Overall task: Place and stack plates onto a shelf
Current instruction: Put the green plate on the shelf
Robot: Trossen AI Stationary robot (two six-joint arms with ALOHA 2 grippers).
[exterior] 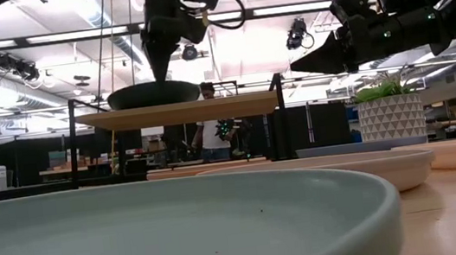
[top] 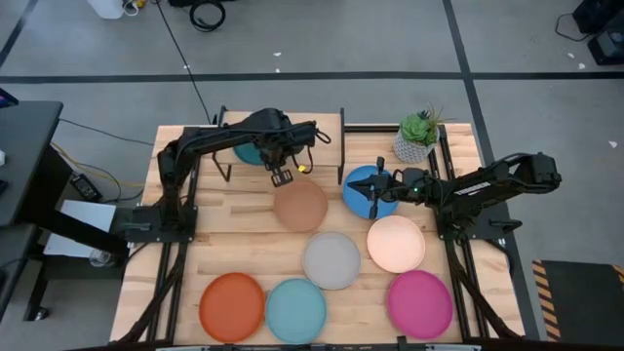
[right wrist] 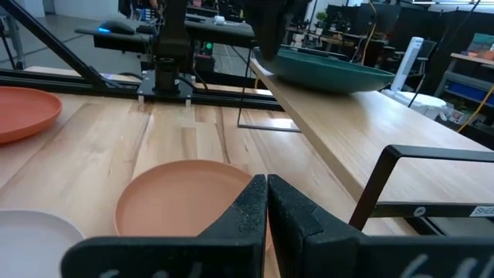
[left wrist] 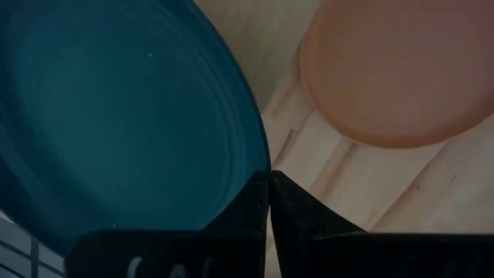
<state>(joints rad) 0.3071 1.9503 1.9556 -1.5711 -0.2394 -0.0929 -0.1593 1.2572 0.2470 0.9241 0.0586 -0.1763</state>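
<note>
Plates wait on the table: orange (top: 232, 305), light blue (top: 295, 309), magenta (top: 419, 303) nearest, then grey (top: 331, 260), cream (top: 396, 244), tan (top: 300, 207); the right gripper (top: 373, 200), fingers together, hovers over the blue plate (top: 363, 182); farthest, the teal plate (right wrist: 332, 72) sits on the shelf (right wrist: 340, 123), the left gripper (top: 281, 176) still holding its rim, fingers closed. Judged: first placement nearly done; next, the left fingers must part to release the rim.

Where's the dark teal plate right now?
The dark teal plate sits on the shelf, toward its left end in the high view, with the left gripper still holding its rim, above the shelf's front edge, just behind the tan brown plate.
</note>
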